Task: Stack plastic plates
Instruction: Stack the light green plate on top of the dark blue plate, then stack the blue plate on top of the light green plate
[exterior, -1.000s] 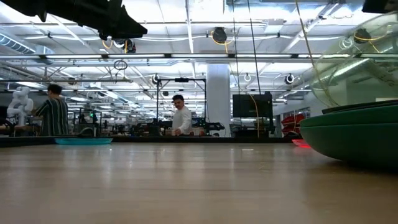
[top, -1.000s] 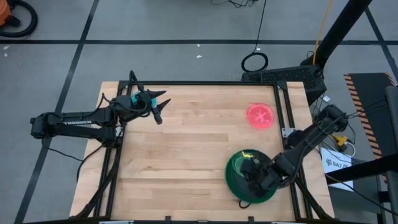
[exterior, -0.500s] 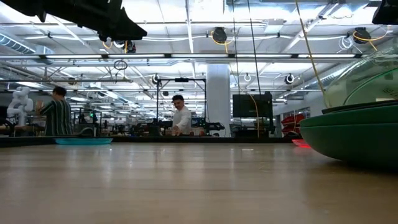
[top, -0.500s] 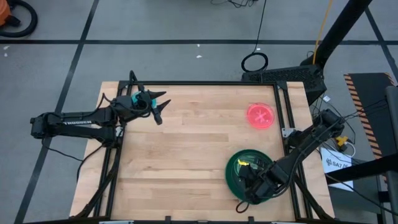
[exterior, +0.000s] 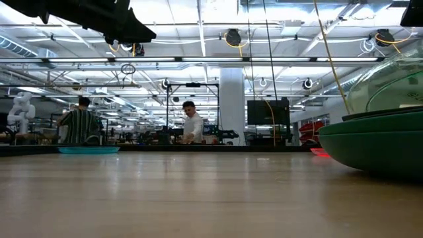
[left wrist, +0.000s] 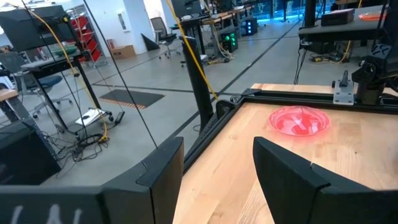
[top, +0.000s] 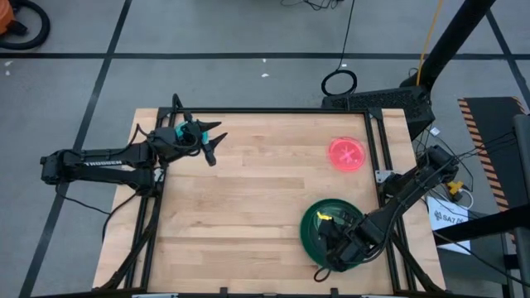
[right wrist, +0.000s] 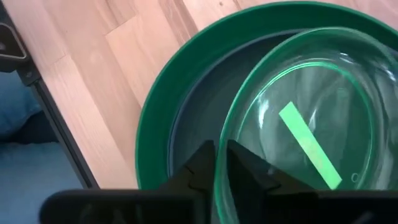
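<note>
Right gripper (right wrist: 221,163) fingers pinching rim of lime translucent plate (right wrist: 305,118), held tilted over green/navy stack (top: 319,240) near front right corner of surface (top: 248,207). Step: placing. Next: lower flat, release. Pink plate (top: 347,154) near right edge, unstacked. Left gripper (top: 212,141) fingers spread, idle, far left corner.

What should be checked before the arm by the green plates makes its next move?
1. Clear plate pinched at its rim by the right gripper: ok.
2. Clear plate over the green plate stack: ok.
3. Clear plate lying flat: not ok, it tilts in the low view.
4. Pink plate out of the way: ok, apart on the table.
5. Left gripper clear of the stack: ok, far corner, open.
6. Blue plate free to fetch: cannot tell.
</note>
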Controlling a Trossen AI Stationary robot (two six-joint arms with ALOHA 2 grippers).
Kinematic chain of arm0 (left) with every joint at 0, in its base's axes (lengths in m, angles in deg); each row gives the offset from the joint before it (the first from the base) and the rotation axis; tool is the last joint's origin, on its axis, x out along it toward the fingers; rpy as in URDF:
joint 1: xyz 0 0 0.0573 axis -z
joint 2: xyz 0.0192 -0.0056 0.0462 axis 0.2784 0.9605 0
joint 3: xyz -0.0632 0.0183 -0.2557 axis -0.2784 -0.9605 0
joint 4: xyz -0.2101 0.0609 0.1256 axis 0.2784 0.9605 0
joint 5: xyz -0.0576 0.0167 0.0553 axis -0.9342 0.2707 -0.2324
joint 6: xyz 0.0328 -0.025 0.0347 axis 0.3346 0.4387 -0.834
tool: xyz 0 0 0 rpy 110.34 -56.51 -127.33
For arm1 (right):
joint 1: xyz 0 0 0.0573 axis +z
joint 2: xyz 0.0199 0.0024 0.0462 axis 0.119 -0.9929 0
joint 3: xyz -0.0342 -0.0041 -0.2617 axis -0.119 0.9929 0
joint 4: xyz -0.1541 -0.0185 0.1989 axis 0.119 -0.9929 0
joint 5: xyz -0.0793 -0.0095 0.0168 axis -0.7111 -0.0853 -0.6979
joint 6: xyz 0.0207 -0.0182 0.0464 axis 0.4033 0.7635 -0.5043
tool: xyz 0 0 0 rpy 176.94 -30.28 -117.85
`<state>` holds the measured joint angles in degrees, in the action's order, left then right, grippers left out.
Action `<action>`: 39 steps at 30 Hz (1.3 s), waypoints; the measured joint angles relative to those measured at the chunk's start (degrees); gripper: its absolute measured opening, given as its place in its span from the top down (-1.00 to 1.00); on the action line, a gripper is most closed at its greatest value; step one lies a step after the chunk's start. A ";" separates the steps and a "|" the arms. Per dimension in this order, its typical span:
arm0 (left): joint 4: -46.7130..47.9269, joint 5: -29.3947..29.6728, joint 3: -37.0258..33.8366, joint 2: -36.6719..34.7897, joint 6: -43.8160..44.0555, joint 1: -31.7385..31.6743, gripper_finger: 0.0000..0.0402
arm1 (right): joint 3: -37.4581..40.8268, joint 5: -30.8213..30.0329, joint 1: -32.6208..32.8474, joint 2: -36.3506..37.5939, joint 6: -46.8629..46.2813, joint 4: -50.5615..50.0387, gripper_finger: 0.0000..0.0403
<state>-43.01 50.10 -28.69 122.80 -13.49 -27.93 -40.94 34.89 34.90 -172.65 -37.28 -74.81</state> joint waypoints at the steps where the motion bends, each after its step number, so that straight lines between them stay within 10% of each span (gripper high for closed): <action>1: 0.00 0.00 0.00 0.02 0.00 0.02 0.00 | 0.00 -0.03 0.00 0.00 -0.31 -0.01 0.75; 15: 1.79 0.39 0.01 0.02 2.42 -0.01 0.00 | 0.00 -7.70 -0.48 0.00 2.48 0.01 0.21; 25: 18.62 1.95 0.04 0.02 19.55 -5.85 0.00 | -0.02 -22.84 -1.08 0.00 16.57 -1.26 0.24; 39: 37.04 1.45 0.04 12.56 34.59 -15.85 0.01 | -0.02 -26.71 -9.43 0.53 36.58 -4.60 0.26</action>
<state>-5.97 51.55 -28.65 135.36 21.09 -43.78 -40.96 8.18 25.46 -172.13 -0.70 -79.41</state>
